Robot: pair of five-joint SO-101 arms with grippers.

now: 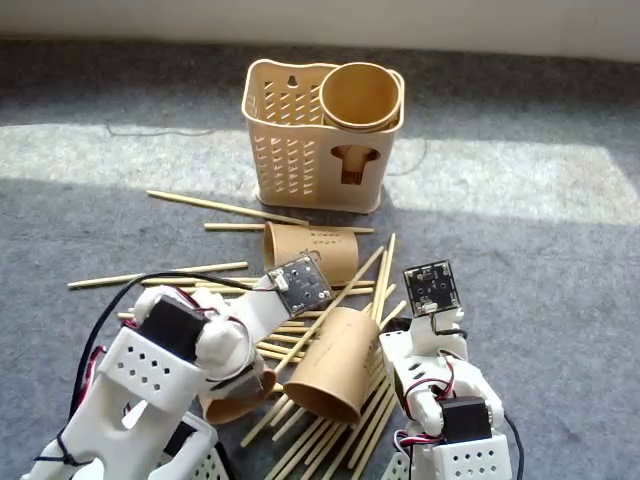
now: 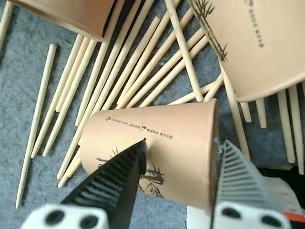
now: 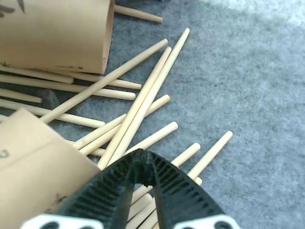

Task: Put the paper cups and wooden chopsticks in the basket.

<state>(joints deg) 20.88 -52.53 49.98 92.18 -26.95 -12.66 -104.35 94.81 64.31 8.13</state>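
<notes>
A beige perforated plastic basket (image 1: 300, 150) stands upright toward the far edge of the grey carpeted table (image 1: 530, 280). One brown paper cup (image 1: 360, 97) sits upright in its right end. Pale wooden chopsticks (image 1: 225, 208) lie scattered across the middle of the table and toward the near edge. Among them, two more brown paper cups lie on their sides, one mid-table (image 1: 310, 250) and one nearer the arms (image 1: 335, 365).

The left gripper (image 2: 183, 143) has its fingers spread on either side of a third toppled paper cup (image 2: 181, 162) close to the near edge; they may be just brushing its wall. The right gripper (image 3: 143, 160) hangs over the chopsticks with its fingertips pressed together, pinching nothing.
</notes>
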